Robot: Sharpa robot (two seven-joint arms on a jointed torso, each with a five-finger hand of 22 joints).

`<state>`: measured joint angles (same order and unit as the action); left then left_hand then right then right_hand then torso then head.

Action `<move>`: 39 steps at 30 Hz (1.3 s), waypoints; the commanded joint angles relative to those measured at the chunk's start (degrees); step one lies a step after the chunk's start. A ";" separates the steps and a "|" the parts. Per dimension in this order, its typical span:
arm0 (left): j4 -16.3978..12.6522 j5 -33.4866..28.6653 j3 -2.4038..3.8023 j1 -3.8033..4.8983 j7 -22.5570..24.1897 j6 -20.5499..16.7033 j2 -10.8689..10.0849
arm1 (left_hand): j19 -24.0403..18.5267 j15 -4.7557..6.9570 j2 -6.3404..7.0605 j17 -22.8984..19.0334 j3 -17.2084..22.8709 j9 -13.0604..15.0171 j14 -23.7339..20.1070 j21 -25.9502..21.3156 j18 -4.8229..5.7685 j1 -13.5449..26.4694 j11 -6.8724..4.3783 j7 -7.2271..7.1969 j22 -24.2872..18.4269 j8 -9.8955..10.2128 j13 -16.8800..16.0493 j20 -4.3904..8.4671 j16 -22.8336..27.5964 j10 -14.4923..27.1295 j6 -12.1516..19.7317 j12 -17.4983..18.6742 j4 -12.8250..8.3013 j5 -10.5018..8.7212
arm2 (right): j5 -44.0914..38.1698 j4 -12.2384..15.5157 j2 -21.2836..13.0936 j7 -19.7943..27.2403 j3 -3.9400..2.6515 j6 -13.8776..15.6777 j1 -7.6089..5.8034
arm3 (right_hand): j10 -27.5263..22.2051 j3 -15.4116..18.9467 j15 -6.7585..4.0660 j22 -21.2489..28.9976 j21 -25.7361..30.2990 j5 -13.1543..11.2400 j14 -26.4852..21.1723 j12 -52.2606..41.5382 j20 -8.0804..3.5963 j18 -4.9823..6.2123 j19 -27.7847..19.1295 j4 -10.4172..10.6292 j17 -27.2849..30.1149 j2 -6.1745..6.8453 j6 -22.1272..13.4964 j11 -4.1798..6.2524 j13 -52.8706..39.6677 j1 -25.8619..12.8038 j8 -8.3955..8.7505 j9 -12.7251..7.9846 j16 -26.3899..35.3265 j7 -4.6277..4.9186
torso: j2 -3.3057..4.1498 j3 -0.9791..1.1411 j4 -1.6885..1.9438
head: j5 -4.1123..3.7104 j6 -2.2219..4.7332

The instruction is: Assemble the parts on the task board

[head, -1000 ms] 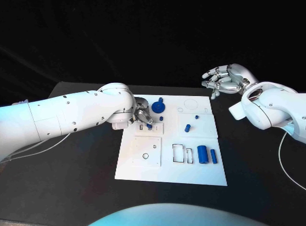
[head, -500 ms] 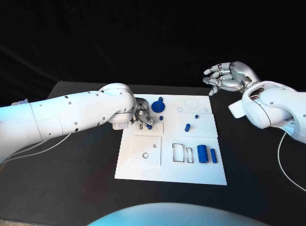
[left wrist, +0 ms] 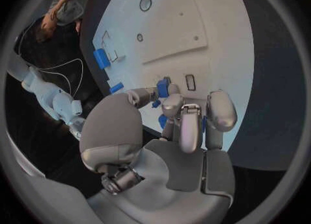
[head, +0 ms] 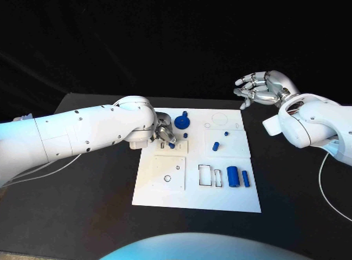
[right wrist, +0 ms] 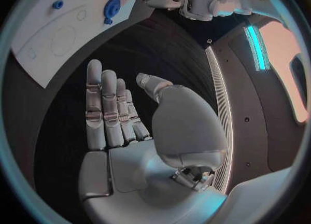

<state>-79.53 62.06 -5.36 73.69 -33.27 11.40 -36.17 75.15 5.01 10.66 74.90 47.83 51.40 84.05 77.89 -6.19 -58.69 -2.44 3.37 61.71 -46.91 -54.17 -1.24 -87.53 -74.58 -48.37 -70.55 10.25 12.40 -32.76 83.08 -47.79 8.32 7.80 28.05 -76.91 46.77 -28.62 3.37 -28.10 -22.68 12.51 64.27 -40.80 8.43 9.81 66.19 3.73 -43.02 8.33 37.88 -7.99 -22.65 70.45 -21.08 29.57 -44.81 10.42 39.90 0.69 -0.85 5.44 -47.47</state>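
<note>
The white task board (head: 195,200) lies mid-table. My left hand (head: 161,133) is low over its far left part and pinches a small blue part (left wrist: 163,87) in its fingertips, beside a small rectangular slot (left wrist: 189,82). A blue round gear-like part (head: 182,122) stands just beyond that hand. Two small blue pegs (head: 186,135) (head: 216,145) stand further right. A blue cylinder (head: 232,177) and a blue bar (head: 245,179) lie at the board's right edge. My right hand (head: 262,90) hangs in the air beyond the far right corner, fingers spread, holding nothing.
A square plate with a small round hole (head: 168,173) and two rectangular cut-outs (head: 210,176) lie on the near half of the board. Black table (head: 74,206) surrounds it. A thin white cable (head: 326,184) runs along the right side.
My right hand has barely moved. The left hand and the parts have stayed put.
</note>
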 commanded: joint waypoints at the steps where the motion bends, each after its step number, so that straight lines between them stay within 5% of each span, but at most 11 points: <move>1: -0.08 0.89 -0.10 -0.16 -0.27 1.16 -0.08 | 0.35 0.43 -0.59 10.21 8.98 0.27 4.65 0.20 0.75 -0.18 0.00 -1.82 0.10 -0.23 -0.04 0.09 -0.32 -0.46 -2.06 -0.20 -8.72 0.08 | 0.32 -0.05 0.02 0.60 -0.02 0.19 0.06 | -0.33 0.36 -0.15 0.17 0.35 -0.14 -0.34 0.26 0.24 0.63 0.34 -0.10 0.11 0.14 -0.09 0.00 0.17 0.36 -0.45 0.10 0.22 2.21 | -0.03 -0.02 -0.03 | -0.04 -0.04; 39: -0.39 0.72 -0.11 -0.24 -0.72 4.03 -0.16 | 0.60 0.65 -0.38 10.54 7.23 0.72 4.74 0.41 0.87 1.55 -0.25 -2.18 0.64 -0.84 -0.14 0.34 -0.46 -0.92 -2.47 -0.36 -7.82 -0.46 | 0.35 -0.06 -0.01 0.43 -0.01 -0.15 0.16 | -0.54 0.65 -0.09 0.92 1.10 -0.07 -0.56 0.37 0.27 0.59 0.53 -0.11 0.36 0.14 0.06 -0.04 0.96 0.28 -1.06 0.21 0.55 2.20 | -0.02 0.02 -0.07 | -0.16 -0.16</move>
<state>-79.82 63.04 -5.25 73.74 -33.52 13.06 -36.40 75.35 5.38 9.95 74.90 47.69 51.46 84.01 78.16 -6.20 -57.86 -2.66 3.37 62.37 -47.79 -54.21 -1.03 -87.76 -75.18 -48.37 -70.54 10.11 12.29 -32.47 83.01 -47.81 8.37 7.80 28.02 -76.76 46.78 -28.31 3.16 -27.23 -21.95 12.51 64.05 -40.80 8.63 9.77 66.40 3.73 -42.73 8.32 37.88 -7.99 -21.73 70.45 -21.94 29.69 -44.58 10.42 39.89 0.70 -0.89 5.31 -47.57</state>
